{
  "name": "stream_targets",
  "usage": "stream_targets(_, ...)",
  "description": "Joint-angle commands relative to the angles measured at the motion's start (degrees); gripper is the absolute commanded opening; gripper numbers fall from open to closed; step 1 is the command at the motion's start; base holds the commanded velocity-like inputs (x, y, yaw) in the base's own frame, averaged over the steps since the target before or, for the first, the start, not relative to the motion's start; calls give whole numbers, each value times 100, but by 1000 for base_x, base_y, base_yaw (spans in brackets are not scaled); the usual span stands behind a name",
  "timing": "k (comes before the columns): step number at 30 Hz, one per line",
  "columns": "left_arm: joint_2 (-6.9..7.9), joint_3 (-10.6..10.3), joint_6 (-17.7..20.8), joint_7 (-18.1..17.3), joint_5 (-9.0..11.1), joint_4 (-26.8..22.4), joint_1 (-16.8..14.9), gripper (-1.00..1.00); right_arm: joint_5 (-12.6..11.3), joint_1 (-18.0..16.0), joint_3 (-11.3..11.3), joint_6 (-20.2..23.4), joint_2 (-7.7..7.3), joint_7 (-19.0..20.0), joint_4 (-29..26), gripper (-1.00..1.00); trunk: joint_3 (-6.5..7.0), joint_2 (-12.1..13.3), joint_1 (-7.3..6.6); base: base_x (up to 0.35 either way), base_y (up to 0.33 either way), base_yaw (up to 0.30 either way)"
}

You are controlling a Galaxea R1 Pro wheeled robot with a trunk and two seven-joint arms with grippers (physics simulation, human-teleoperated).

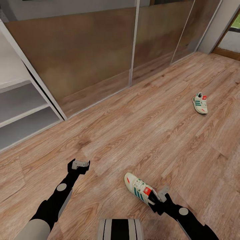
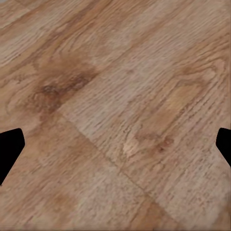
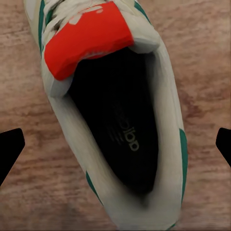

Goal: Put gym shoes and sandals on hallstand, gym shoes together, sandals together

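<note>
Floor: light-brown wood-grain plank corridor floor, matt.
Near shoe: cream-white lace-up cloth gym shoe, dark smooth insole, red tongue label.
Wall panels: brown glossy sliding panels, faintly reflective.

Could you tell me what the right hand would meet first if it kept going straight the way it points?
Probably the near gym shoe: the right hand is open around its heel opening, just above it.

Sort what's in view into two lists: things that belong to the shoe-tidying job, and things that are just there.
Belongs to the job:
- near gym shoe, under the open right hand
- far gym shoe, lying alone
- corridor floor
- grey shelf unit, probably the rack

Just there:
- sliding wall panels
- doorway
- left hand, open over bare planks
</note>
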Motion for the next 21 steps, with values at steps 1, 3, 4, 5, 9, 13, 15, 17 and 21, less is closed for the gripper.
stream_targets(1,5,-5,-18,0,-26,1,-1,100,48,-1,6,26,-4,11,-12,100,-11,-1,-1,0,0,-96)
stream_targets(3,6,-3,-19,3,-26,1,-1,100,48,-1,6,26,-5,11,-12,100,-22,-1,-1,0,0,-76)
stream_targets(4,8,-2,-20,6,-26,1,-1,100,48,-1,6,26,-6,11,-12,100,-26,-1,-1,0,0,-43)
stream_targets(5,9,-2,-20,5,-26,1,-1,100,48,-1,6,26,-4,11,-12,100,-28,-1,-1,0,0,-35)
stream_targets(9,11,-1,-21,5,-26,1,-1,100,50,-1,7,26,-6,11,-12,100,-34,-1,-1,0,0,-20)
stream_targets(13,12,-1,-18,4,-26,2,-1,100,50,-1,5,26,-7,11,-12,100,-57,-3,2,0,0,-3)
stream_targets(15,12,0,-16,3,-26,1,-1,100,51,-1,5,26,-7,11,-12,100,-103,-5,7,0,0,-1)
stream_targets(17,12,0,-14,-1,-26,1,-1,100,54,-1,5,26,-8,11,-12,100,-154,-8,12,0,0,-10)
stream_targets(21,12,0,-19,0,-26,1,-1,100,53,-1,5,26,-10,11,-12,100,-217,-11,17,0,0,-32)
